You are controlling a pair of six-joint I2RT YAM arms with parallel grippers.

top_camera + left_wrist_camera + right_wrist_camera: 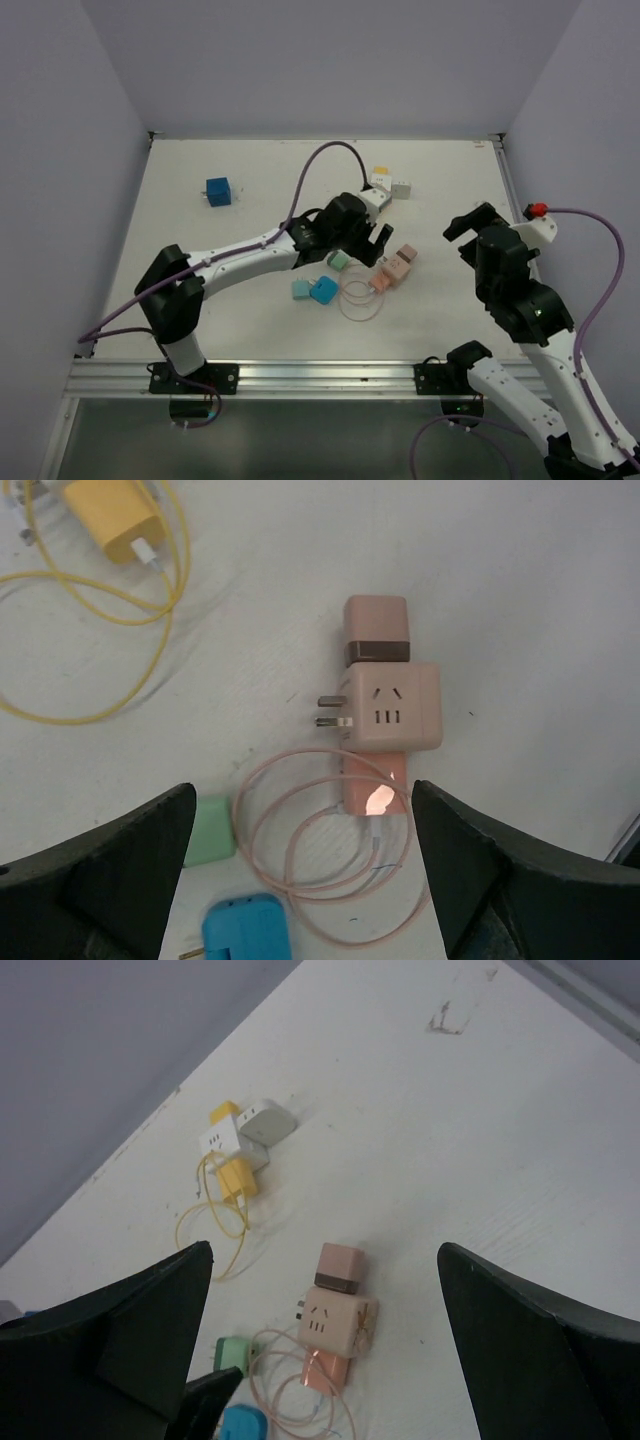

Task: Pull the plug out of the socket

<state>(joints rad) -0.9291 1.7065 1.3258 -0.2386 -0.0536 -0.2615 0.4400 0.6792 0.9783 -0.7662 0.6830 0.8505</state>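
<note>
Plug w/ cable (372,785), 2nd plug (376,628), 1 socket (395,705)

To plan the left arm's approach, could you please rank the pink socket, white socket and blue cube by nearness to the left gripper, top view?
1. pink socket, just right of the left gripper.
2. white socket, farther back.
3. blue cube, far left.
</note>
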